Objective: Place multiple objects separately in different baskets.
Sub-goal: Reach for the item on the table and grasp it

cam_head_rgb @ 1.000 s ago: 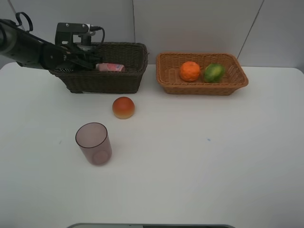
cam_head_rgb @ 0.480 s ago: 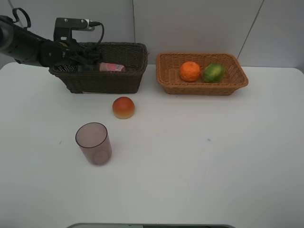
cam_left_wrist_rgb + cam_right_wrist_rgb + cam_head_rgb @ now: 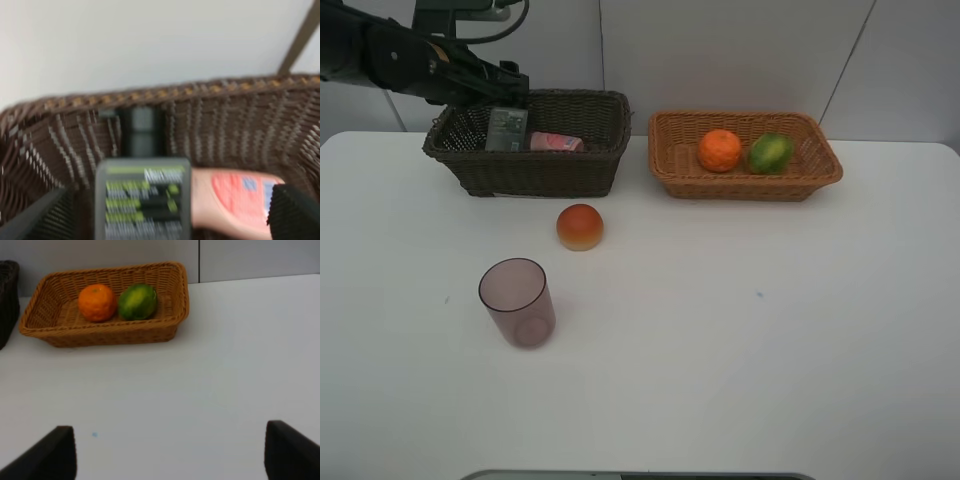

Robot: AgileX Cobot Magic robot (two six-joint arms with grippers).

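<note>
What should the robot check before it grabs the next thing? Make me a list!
1. Left pincer open and empty: ok.
2. Left pincer high enough above the dark basket rim: ok.
3. Green bottle let go, inside the dark basket next to the pink bottle: ok.
4. Peach and cup free on the table, not touching each other, cup upright: ok.
5. Bare room in the tan basket beside the tangerine and green fruit: ok.
6. Right pincer open and empty: ok.
</note>
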